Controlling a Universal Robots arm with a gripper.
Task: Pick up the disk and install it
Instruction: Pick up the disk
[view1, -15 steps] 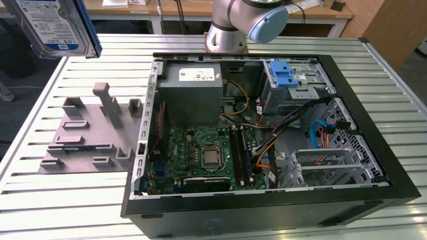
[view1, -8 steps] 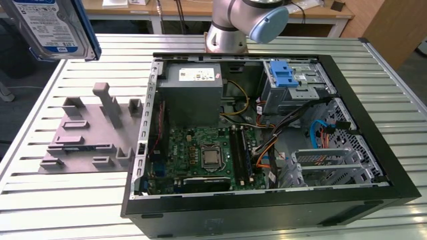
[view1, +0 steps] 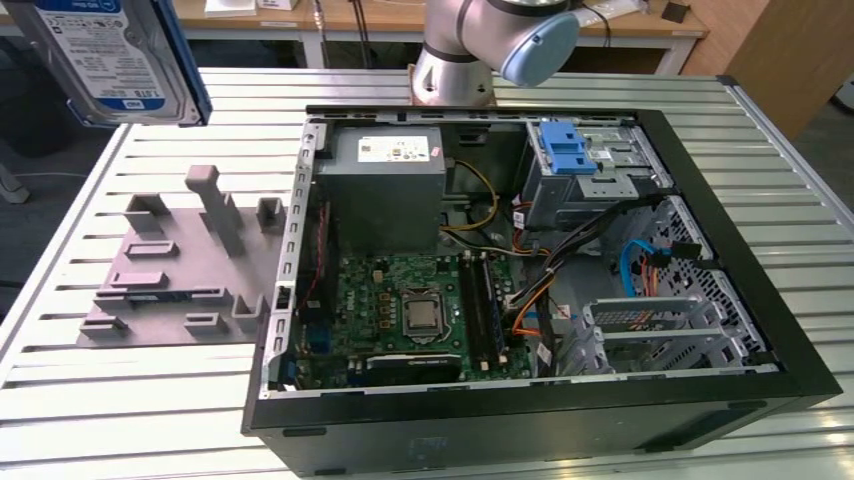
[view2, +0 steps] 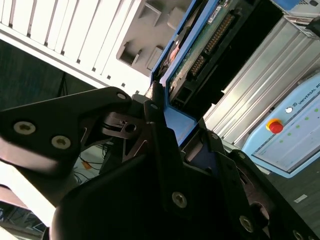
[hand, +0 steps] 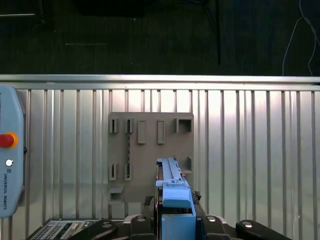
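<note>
A black pincer (view2: 180, 117) holds a silver disk (view1: 114, 55) with a blue-and-white label and a bright blue frame. Ahead of the pincer lies a plain matte grey rack (hand: 150, 150) on a silvery table (hand: 260, 150) striped with parallel ribs. Well away from the pincer, a black computer case (view1: 534, 430) holds a green circuit board (view1: 387, 300), a grey box (view1: 387, 190) with a white sticker, and a blue latch (view1: 571, 150). A pale blue panel (hand: 10, 190) carries a red button (hand: 6, 140) ringed yellow.
</note>
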